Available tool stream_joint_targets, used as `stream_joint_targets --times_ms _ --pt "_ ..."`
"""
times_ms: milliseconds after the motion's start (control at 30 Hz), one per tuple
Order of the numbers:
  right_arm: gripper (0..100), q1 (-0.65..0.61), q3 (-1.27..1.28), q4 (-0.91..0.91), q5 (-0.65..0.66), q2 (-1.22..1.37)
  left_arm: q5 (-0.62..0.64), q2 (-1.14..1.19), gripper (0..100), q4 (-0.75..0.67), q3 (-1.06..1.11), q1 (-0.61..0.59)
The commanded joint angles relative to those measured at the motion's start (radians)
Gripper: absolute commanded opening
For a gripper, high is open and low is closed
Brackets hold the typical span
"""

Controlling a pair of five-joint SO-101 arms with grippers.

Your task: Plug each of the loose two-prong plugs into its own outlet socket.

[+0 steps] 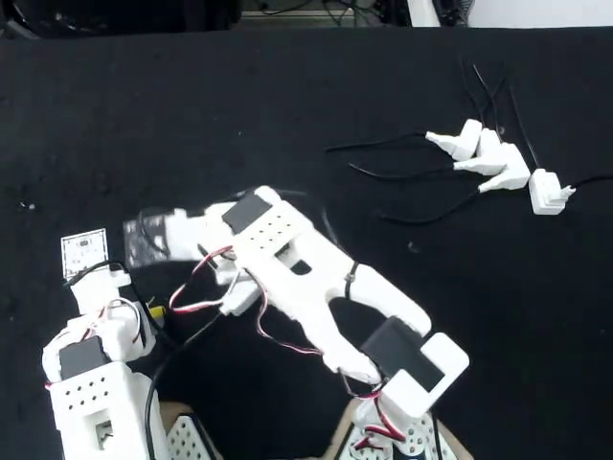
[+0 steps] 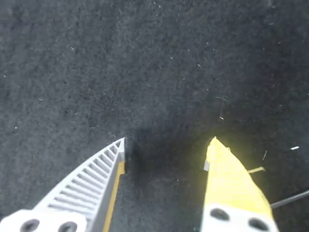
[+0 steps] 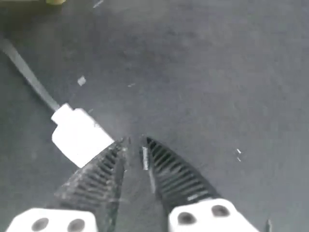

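A white two-prong plug on a pale cable lies on the black table, below one finger of my right gripper. That gripper's fingers are drawn nearly together with nothing between them. From above, the right arm stretches across to the left half of the table, its gripper blurred. My left gripper hangs open over bare black cloth at the front left. Three more white plugs with black cables lie bunched at the far right beside a white outlet block.
A small white circuit board is mounted on the left gripper. Black cables trail left from the plug cluster. Both arm bases stand at the front edge. The back left of the table is bare cloth.
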Motion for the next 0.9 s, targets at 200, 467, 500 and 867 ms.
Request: stream_joint_targets --times_ms 200,467,500,867 --pt "9.2 0.06 0.13 0.218 -0.176 -0.403 -0.003 -0.003 27 -0.011 -0.012 -0.002" --pt "15.8 0.086 0.556 0.018 -0.244 -0.544 -0.005 -0.003 27 -0.011 -0.012 -0.001" --pt "15.8 0.078 0.565 0.017 -0.25 -0.547 -0.005 -0.003 27 -0.011 -0.012 -0.001" --pt "16.1 0.06 0.71 -0.12 -0.27 -0.542 -0.005 -0.003 27 -0.011 -0.012 -0.007"
